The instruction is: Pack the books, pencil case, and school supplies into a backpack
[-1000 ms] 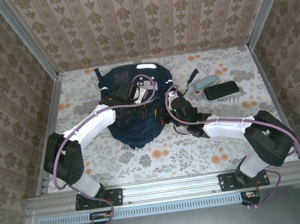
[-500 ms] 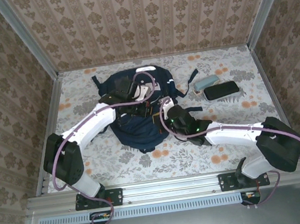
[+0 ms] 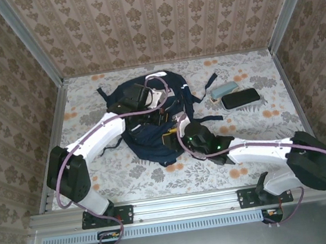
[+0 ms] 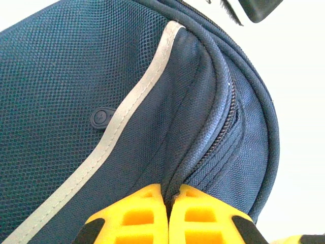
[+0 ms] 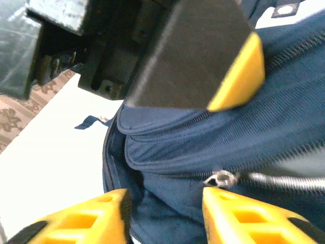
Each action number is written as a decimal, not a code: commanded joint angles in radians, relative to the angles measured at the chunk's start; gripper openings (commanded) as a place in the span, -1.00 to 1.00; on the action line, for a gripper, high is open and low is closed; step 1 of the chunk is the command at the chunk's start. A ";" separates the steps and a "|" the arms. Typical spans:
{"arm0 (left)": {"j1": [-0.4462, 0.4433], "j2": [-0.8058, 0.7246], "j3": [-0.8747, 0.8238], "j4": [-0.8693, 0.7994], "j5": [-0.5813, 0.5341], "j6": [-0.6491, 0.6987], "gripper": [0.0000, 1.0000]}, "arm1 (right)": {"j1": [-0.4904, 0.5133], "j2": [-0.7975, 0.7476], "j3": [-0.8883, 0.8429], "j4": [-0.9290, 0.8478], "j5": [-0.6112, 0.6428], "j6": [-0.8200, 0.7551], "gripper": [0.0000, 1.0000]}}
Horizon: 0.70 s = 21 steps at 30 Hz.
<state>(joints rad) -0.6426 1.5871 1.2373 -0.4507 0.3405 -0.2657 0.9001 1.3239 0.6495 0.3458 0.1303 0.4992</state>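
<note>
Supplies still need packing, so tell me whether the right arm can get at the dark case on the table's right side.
Probably yes. The dark case lies uncovered on open table, on the right arm's side, and the right gripper stands open at the backpack, holding nothing.

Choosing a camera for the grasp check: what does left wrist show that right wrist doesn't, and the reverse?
Left wrist: the left gripper shut, pinching a fold of the backpack beside its zipper, with a white reflective stripe running past. Right wrist: the right gripper open, and a metal zipper pull just above its fingers. Both: the left gripper, navy fabric, zipper lines.
</note>
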 commanded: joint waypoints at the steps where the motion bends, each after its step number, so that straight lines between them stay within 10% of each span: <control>1: 0.015 -0.071 -0.017 0.097 0.034 -0.025 -1.00 | -0.061 -0.097 -0.072 -0.073 -0.047 0.088 0.06; 9: 0.017 -0.083 -0.045 0.107 0.050 0.037 -1.00 | -0.237 -0.240 -0.042 -0.230 -0.166 0.287 0.42; 21: 0.015 -0.167 -0.135 0.150 0.064 0.088 -1.00 | -0.316 0.001 0.200 -0.240 -0.454 0.508 0.43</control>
<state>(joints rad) -0.6331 1.4734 1.1038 -0.3653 0.3557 -0.1902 0.5869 1.2751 0.8223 0.0654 -0.2070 0.9302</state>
